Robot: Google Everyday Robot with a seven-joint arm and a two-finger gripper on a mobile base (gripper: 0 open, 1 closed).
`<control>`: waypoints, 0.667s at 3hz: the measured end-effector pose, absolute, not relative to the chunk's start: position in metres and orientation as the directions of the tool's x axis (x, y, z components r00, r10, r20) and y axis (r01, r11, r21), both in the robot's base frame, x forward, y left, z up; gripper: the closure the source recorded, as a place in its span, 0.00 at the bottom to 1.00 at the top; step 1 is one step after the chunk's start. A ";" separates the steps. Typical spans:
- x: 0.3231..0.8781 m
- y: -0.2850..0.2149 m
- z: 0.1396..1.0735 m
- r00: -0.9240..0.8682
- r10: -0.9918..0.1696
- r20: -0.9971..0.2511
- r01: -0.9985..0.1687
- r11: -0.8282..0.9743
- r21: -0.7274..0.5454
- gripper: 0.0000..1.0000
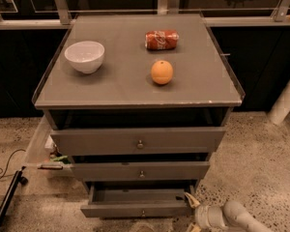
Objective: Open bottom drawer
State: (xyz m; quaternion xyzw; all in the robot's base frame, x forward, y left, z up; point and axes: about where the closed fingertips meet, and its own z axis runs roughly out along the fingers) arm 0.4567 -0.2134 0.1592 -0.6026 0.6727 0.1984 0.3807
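Speckled stone floor (pixel 261 149), dark panels behind. A grey cabinet (pixel 135 88) stands in the middle of the view, and we look down on its flat top.

On top: a white bowl (pixel 84 56) at the left, a red soda can (pixel 162 39) lying on its side towards the back, and an orange (pixel 162 72) just in front of the can, apart from it.

Three drawers show. The top drawer (pixel 101 140) and the middle drawer (pixel 106 170) each stand out a little. The bottom drawer (pixel 116 210) is the lowest and is pulled out farthest, so we see into its open tray. Its small round knob (pixel 143 212) sits at the centre of the front.

The gripper (pixel 193 210) is low at the right, by the bottom drawer's right front corner, on a pale arm (pixel 232 216) coming in from the lower right edge. It is wide open, and it has hold of nothing.

At the cabinet's left side stands a clear bin (pixel 38 144), with a thin cable (pixel 1 169) on the floor near it.
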 end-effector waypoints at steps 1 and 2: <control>0.457 -0.213 0.159 0.016 -0.660 -0.751 -0.962 0.195 -0.192 0.19; 0.457 -0.213 0.159 0.016 -0.660 -0.751 -0.962 0.195 -0.192 0.42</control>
